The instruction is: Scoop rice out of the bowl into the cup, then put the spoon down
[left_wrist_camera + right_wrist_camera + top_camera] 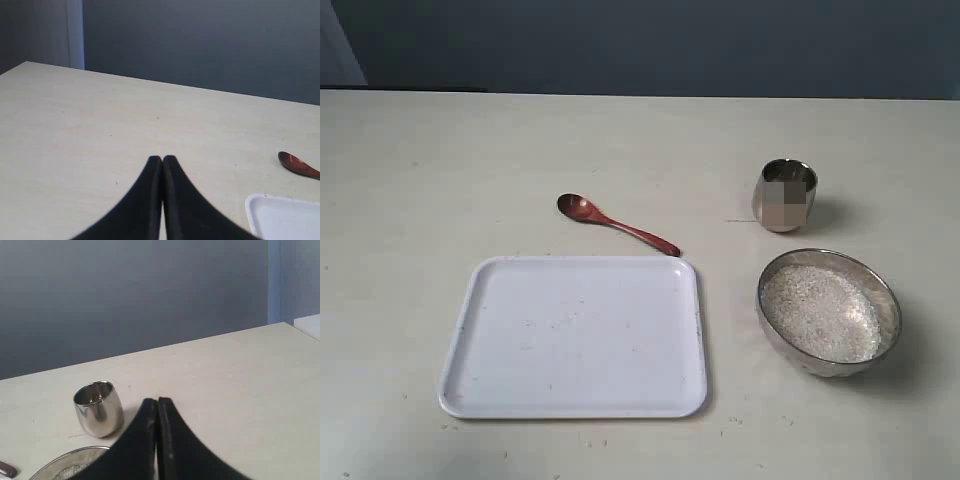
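2 sets of jaws clenched, nothing held: left gripper (162, 159) over bare table (75, 115), right gripper (157, 401) near cup (785, 195). Spoon (617, 224) flat on table, just beyond tray (570, 340) far edge. Rice (820, 312) in bowl (820, 366), cup close behind. Step: pre-grasp, no scoop yet. Next: open jaws, take spoon handle.

item count: one table (470, 170), one spoon (617, 224), one cup (784, 195), one bowl (825, 366), one mass of rice (820, 312) and one white tray (575, 335). metal vessels total two. grippers total two: one left gripper (162, 159) and one right gripper (157, 401), each seen in its own wrist view.
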Robot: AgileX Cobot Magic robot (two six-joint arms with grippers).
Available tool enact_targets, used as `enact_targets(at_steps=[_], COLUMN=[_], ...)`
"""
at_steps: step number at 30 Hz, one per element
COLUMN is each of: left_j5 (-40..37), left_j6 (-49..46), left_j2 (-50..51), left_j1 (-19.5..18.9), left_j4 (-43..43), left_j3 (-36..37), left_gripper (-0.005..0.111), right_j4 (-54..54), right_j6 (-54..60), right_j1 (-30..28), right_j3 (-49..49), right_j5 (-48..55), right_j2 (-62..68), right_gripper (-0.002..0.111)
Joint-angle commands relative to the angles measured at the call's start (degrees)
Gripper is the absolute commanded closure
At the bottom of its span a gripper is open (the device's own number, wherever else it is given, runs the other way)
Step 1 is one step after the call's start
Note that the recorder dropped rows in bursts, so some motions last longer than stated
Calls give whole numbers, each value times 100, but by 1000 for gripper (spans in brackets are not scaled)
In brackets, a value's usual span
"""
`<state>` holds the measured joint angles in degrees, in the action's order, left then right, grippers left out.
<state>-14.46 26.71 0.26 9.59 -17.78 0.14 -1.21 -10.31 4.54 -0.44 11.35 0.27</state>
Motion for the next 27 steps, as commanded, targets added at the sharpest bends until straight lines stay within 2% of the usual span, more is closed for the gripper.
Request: enact_targets(at_steps=[1,9,14,20,24,27], left_j5=[74,74,74,74,74,74], left_j6=[15,15,15,15,15,15], left_j2=[-26,-26,-26,-26,-26,-26], left_j1=[21,21,21,21,21,21], left_j4=[14,14,14,14,14,14], left_j3=[-14,-14,-14,-14,-14,-14], left_gripper=[106,106,106,106,106,106], right_j4=[121,72,-2048,-3796,-3786,-3678], right_j6=[19,19,-341,-341,-297,-205], right_j1=[12,12,12,12,12,12], right_j3=[44,44,44,44,44,44], right_j5=[-27,-52,-1482,-2223,-2678,-2396], right_j2=[-27,-27,-27,-27,-27,-27], right_gripper=[108,108,108,108,108,108])
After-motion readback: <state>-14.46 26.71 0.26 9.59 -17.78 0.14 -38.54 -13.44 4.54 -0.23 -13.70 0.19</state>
